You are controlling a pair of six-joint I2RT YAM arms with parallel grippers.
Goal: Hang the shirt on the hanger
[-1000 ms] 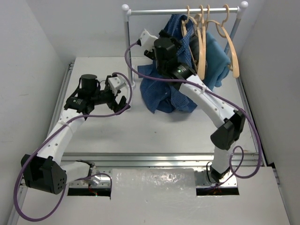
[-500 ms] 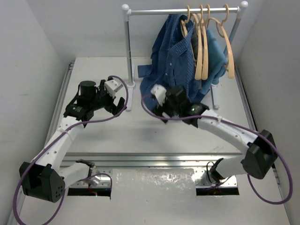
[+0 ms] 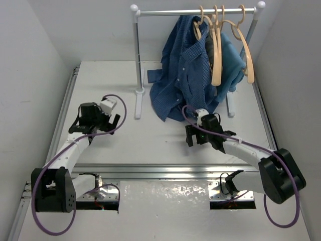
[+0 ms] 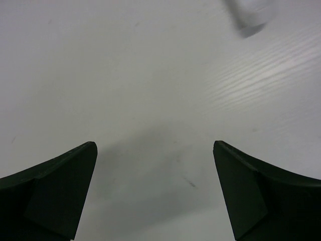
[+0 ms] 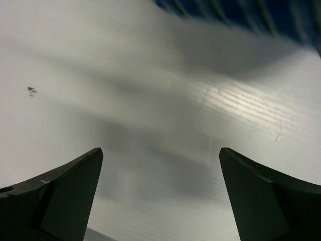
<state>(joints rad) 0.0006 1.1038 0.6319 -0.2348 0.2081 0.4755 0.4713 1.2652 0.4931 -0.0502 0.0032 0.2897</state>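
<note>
White table [image 3: 125,145] is filling the floor of the cell, with plain white walls [image 3: 30,60] closing in on the left, back and right. A metal rail strip [image 3: 165,170] is running along the near edge.

White clothes rack [image 3: 136,50] is standing at the back of the table. The large dark blue checked button-up shirt [image 3: 183,75] is hanging from the rack's bar at the slim pale tan hanger [image 3: 200,14] furthest left, with its hem and one sleeve trailing onto the table. Cannot tell if both shoulders are seated on the hanger. A plain light blue garment [image 3: 231,60] is hanging just behind it, between two more tan hangers [image 3: 216,55].

Right arm is lying low and stretched leftward across the table, elbow at the right near corner, wrist pointing down in front of the shirt hem. Left arm is bending up from its base, forearm reaching toward the left middle of the table, wrist also angling down.

Right end effector [image 3: 203,141] is spread wide and holding nothing, over bare table, with the shirt edge near it at the top of the right wrist view. Left end effector [image 3: 98,124] is also spread wide and gripping nothing, well apart from the shirt.

Purple cables [image 3: 120,103] are looping off both arms.
</note>
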